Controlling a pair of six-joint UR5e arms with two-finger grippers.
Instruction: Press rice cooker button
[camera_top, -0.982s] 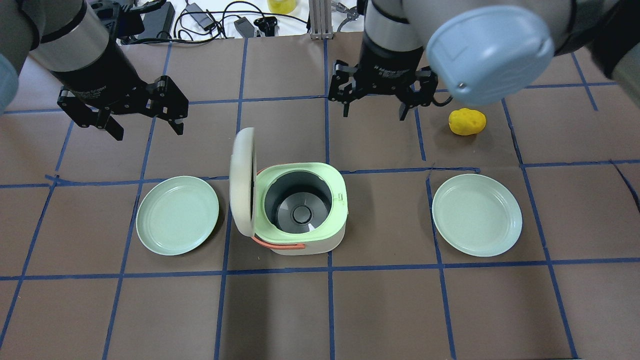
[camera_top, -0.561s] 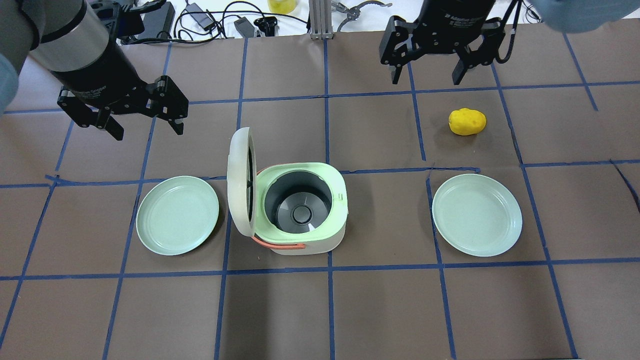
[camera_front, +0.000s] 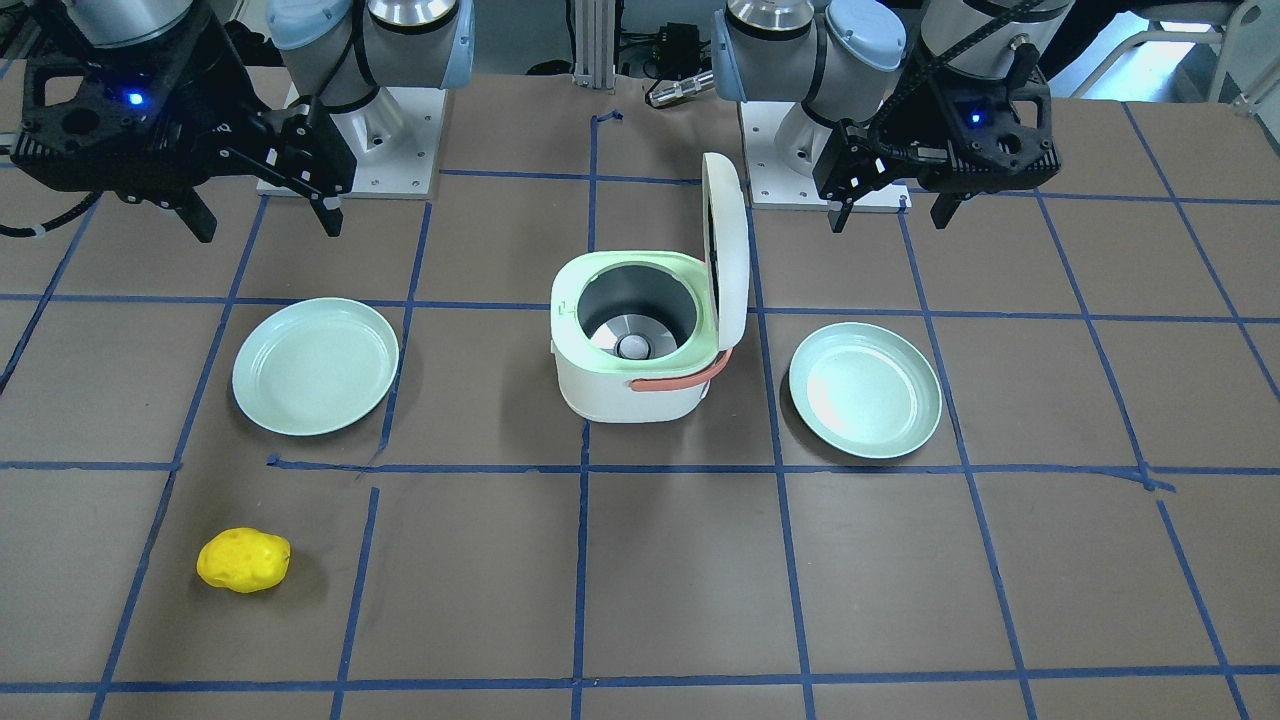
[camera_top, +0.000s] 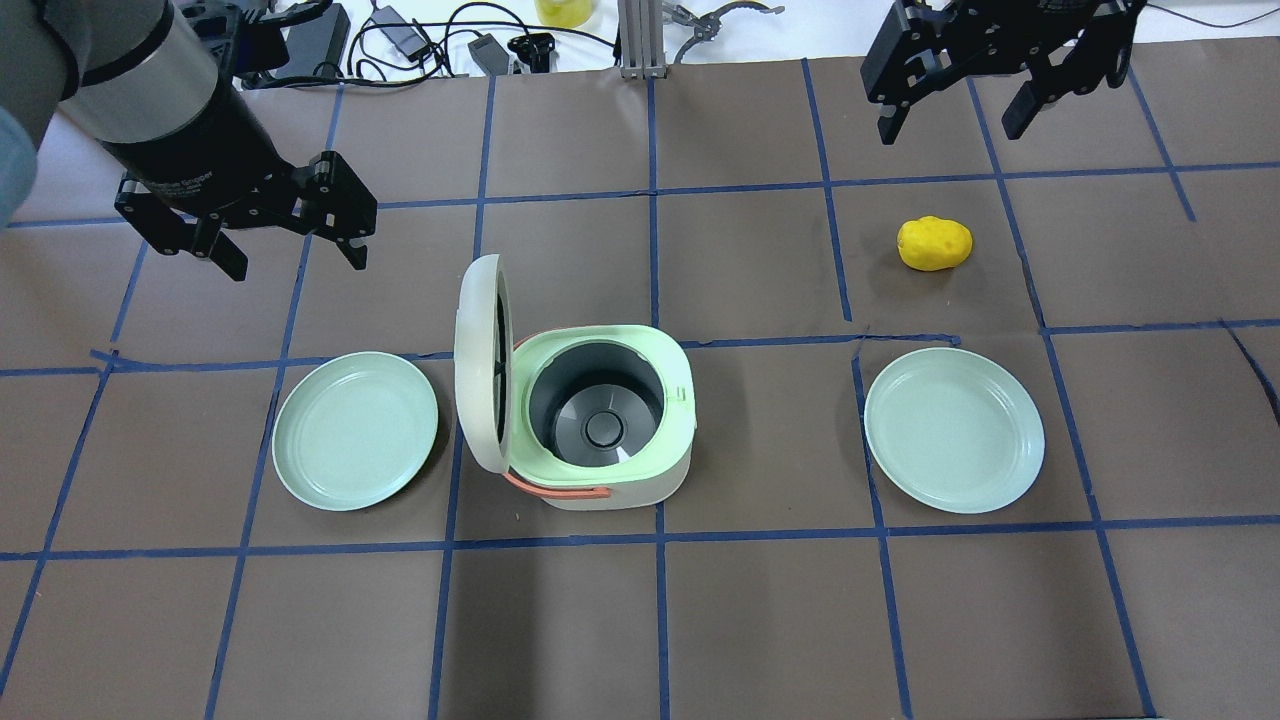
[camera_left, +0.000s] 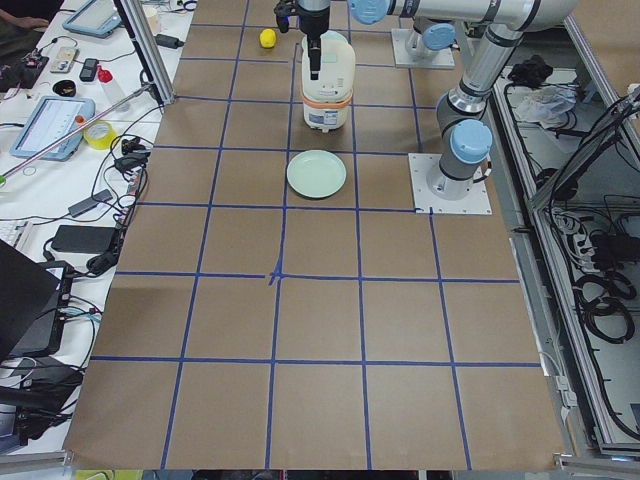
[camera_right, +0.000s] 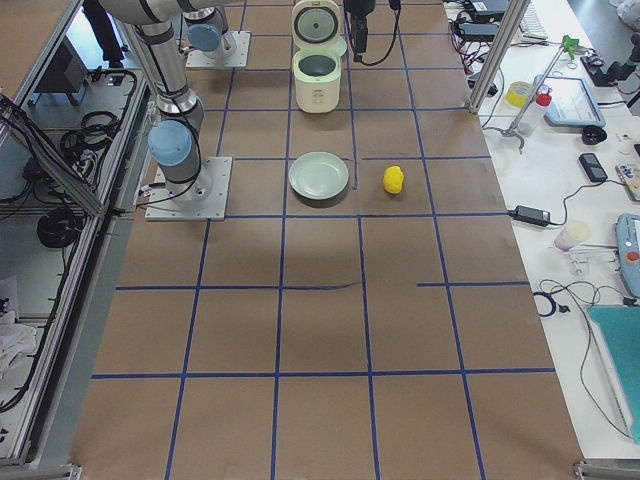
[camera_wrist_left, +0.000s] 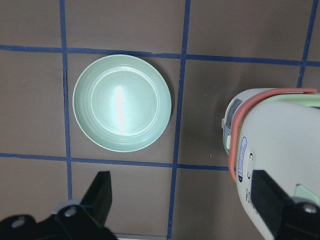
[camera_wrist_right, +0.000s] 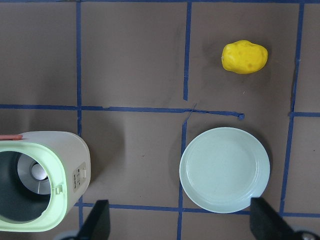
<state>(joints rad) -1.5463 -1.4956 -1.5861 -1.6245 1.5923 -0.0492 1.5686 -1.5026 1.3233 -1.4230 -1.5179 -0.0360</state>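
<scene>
The white and green rice cooker (camera_top: 620, 488) stands mid-table with its lid (camera_top: 478, 365) swung open and upright and its grey pot empty. It also shows in the front view (camera_front: 625, 385). A small control panel shows on its side wall in the right wrist view (camera_wrist_right: 79, 178). My left gripper (camera_top: 298, 262) is open and empty, hovering beyond the left plate, apart from the cooker. My right gripper (camera_top: 948, 132) is open and empty, high at the far right, beyond the yellow potato (camera_top: 934, 243).
Two empty pale green plates flank the cooker, the left plate (camera_top: 355, 430) and the right plate (camera_top: 953, 430). Cables and tools lie past the table's far edge (camera_top: 420, 40). Blue tape lines grid the brown table.
My right arm has drawn back from just beyond the cooker to the far right corner, gripper still open. The left arm and the cooker have not moved.
</scene>
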